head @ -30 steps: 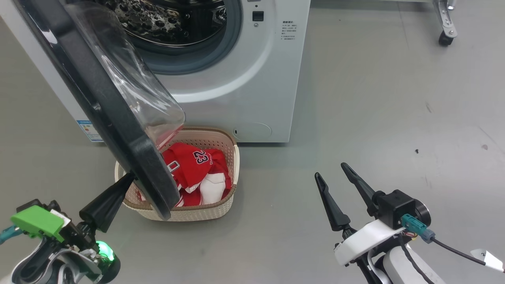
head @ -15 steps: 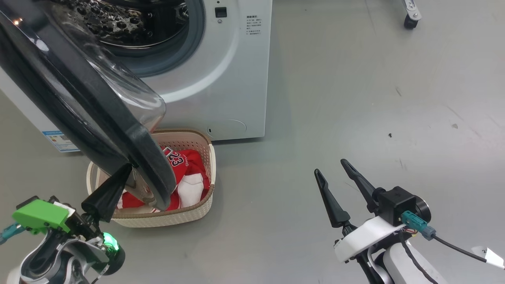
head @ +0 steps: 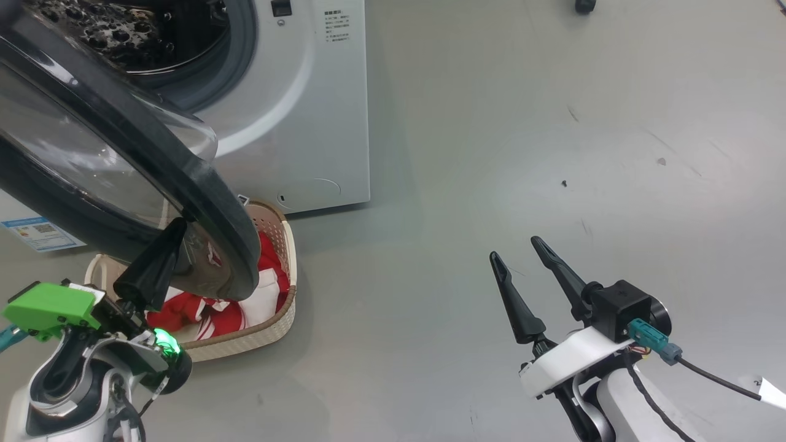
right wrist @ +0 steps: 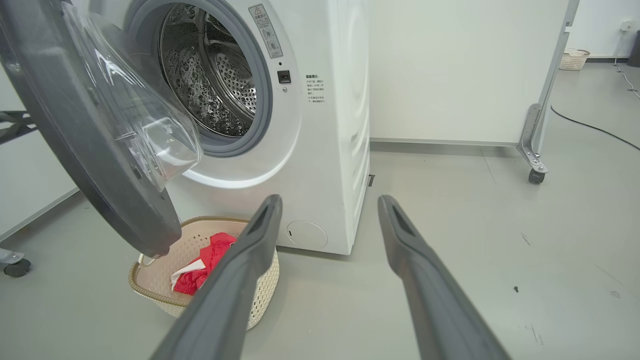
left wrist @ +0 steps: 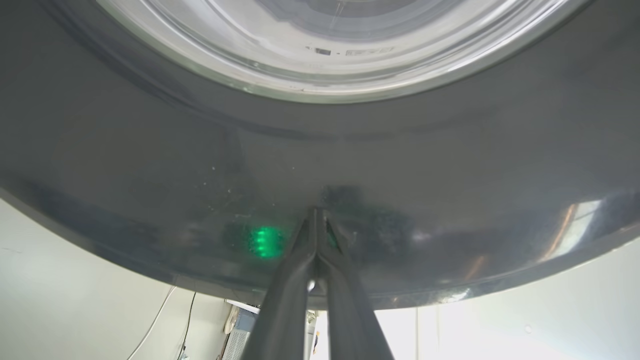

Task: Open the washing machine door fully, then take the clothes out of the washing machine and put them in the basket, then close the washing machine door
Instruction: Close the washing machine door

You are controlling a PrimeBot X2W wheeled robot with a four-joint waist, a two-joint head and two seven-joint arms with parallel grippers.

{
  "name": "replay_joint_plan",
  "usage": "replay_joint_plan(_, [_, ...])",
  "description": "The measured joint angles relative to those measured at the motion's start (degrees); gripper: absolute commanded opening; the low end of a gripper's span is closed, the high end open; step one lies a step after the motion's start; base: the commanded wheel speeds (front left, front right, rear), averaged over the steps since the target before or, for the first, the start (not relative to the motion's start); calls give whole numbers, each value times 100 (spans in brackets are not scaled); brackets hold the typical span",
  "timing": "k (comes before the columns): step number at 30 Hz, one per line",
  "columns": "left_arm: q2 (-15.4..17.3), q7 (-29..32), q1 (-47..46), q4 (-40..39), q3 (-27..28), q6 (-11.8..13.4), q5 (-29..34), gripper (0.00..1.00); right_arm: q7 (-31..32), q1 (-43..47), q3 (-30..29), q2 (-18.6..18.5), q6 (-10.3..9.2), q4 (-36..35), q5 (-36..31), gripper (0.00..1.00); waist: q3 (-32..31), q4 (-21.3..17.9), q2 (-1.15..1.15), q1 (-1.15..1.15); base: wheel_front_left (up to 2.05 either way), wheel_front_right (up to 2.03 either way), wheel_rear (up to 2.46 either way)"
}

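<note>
Clothes (head: 184, 310) out, in basket (head: 245, 341) just beyond left gripper (head: 175, 230); drum looks empty. Left fingers pinched together, tip against door (head: 215, 215) outer face. Right gripper (head: 514, 247) spread wide, holding nothing, washer (head: 319, 123) well ahead-left. Only door closing left, I'd say.

head view high, facing down, shares basket (right wrist: 160, 260) with low, farther right wrist view; left wrist view close against washing machine door (left wrist: 150, 165).

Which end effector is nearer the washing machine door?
Left. The shut left end effector has its tips against the black outer face of the door; the open right end effector hangs over the floor, well to its right.
</note>
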Motion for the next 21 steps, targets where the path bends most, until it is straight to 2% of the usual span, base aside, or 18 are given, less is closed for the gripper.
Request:
replay_joint_plan(14, [-27,-805,-565,213,14,-2,66,0,0,-73,-63,57,0,-53,3,100,254,-586,0,0,0,0,0])
replay_joint_plan(21, [-52,-1316,-945,345,68,-9,292,0,0,-140,-92,97,0,-87,58,100,420,-835,0,0,0,0,0])
